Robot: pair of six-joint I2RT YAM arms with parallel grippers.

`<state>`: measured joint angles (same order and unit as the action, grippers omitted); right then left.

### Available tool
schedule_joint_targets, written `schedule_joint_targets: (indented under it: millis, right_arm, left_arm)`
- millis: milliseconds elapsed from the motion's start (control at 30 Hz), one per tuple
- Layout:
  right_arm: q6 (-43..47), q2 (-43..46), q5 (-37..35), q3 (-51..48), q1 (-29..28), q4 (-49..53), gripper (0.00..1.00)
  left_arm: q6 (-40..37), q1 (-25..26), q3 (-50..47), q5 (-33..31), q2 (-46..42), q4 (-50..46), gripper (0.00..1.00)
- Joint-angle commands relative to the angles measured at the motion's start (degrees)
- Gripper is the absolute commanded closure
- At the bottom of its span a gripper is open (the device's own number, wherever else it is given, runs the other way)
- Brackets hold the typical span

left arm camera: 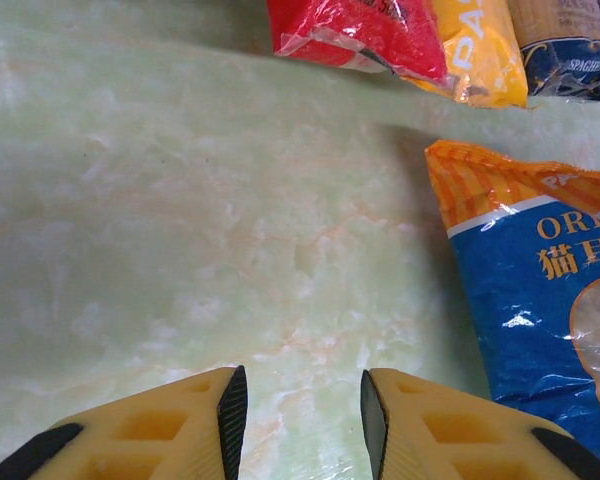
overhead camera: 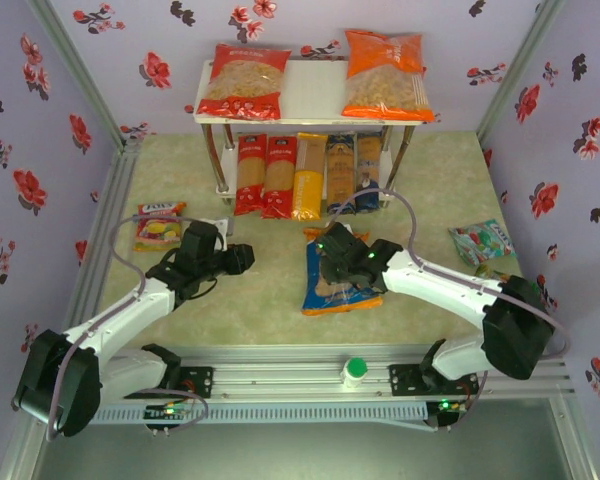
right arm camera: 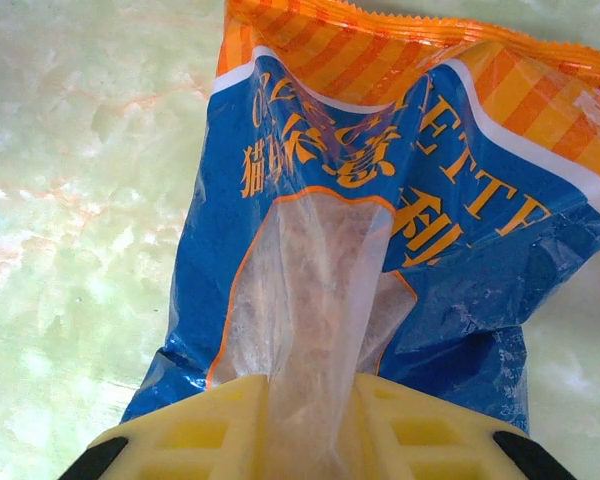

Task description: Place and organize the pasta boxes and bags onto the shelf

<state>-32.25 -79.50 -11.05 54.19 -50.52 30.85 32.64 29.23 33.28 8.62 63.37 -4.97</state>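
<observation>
Well, on the worktop (overhead camera: 270,300) the shelf (overhead camera: 310,92) carries the red bag (overhead camera: 243,82) and orange bag (overhead camera: 385,75) on its top board, five pasta boxes (overhead camera: 308,175) beneath — the blue bag (right arm camera: 480,270) lies in front of the shelf, its clear film pinched by the right gripper (right arm camera: 310,395); the left gripper (left arm camera: 303,405), front-left of the shelf, hangs parted, empty
</observation>
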Motion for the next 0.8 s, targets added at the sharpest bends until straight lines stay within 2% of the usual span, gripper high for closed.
schedule_joint_targets:
  millis: [0, 400, 567, 767]
  right_arm:
    - [2.00, 2.29, -3.23, 4.99, -0.12, -1.69, 1.00]
    - [5.58, 9.80, -0.68, 15.65, -0.25, 6.68, 1.00]
    - [6.67, 12.57, 0.68, 18.82, -0.52, 7.14, 1.00]
    - [13.20, 10.64, 1.02, 30.20, -0.63, 7.05, 1.00]
  left_arm:
    - [-0.78, -0.62, 1.74, -0.44, -0.38, -0.73, 0.63]
    - [-1.37, -1.46, 2.63, -1.24, -1.49, -2.41, 0.62]
    - [-1.86, -1.61, 3.18, -1.33, -2.35, -3.28, 0.62]
    - [-2.76, -2.00, 5.19, -1.36, -2.64, -4.52, 0.62]
